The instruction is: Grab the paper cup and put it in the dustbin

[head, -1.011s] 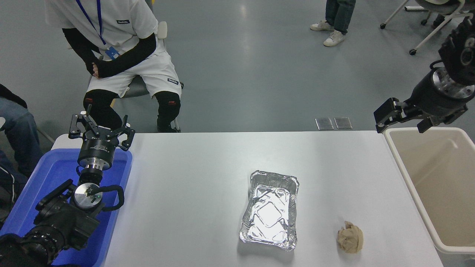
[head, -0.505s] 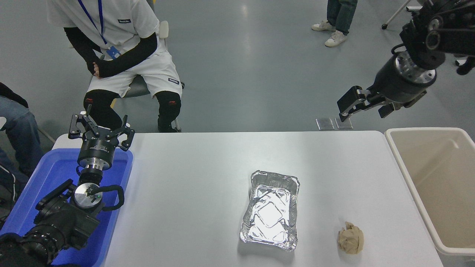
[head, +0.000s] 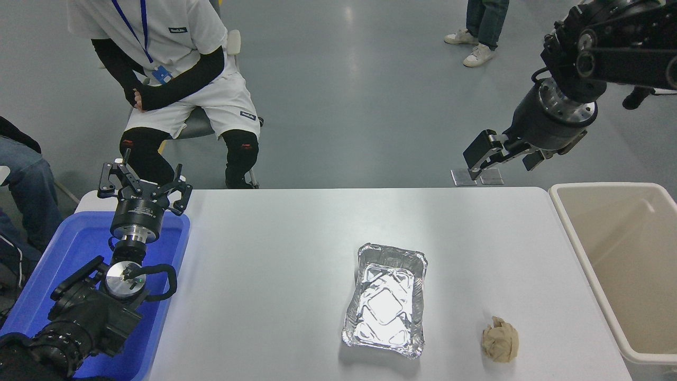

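Paper cup is nowhere visible on the tabletop (head: 275,296); possibly inside the dustbin (head: 579,241), at three o'clock. Right pincer (head: 500,159) hangs empty, jaws apart, at one o'clock. Confirm before retracting.

Shiny crinkled foil tray (head: 385,301), crumpled tan paper ball (head: 500,339), smooth plastic dustbin (head: 582,241).

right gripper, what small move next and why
Probably finish withdrawing toward rest. The right gripper is raised beyond the table's far edge, empty and open; no paper cup is visible on the table or in the visible part of the dustbin.
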### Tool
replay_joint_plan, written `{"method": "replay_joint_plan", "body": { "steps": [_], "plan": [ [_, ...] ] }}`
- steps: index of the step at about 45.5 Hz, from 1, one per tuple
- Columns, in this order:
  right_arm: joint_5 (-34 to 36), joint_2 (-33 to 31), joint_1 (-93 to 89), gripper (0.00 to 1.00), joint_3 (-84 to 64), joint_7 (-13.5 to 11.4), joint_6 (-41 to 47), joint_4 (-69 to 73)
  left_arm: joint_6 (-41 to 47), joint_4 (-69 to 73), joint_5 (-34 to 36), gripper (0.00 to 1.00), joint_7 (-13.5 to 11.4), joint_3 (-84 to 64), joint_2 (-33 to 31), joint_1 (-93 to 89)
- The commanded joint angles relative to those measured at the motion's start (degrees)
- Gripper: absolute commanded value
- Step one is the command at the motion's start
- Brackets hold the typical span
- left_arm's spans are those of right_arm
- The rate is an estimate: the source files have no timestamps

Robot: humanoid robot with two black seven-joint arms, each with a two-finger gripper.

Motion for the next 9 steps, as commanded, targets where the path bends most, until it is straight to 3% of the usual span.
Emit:
{"method": "replay_joint_plan", "body": {
  "steps": [1, 9],
  "plan": [
    [-0.03, -0.24, -0.16, 1.00, -2.04, -0.01, 0.00, -0.34, 0.00, 0.00, -0.04, 0.99, 0.00, 0.00, 0.00, 0.00],
    [0.32, -0.15, -0.16, 1.00, -2.92, -0.01, 0.00, -0.35, 0.00, 0.09, 0.04, 0.99, 0.00, 0.00, 0.00, 0.00]
  ]
}}
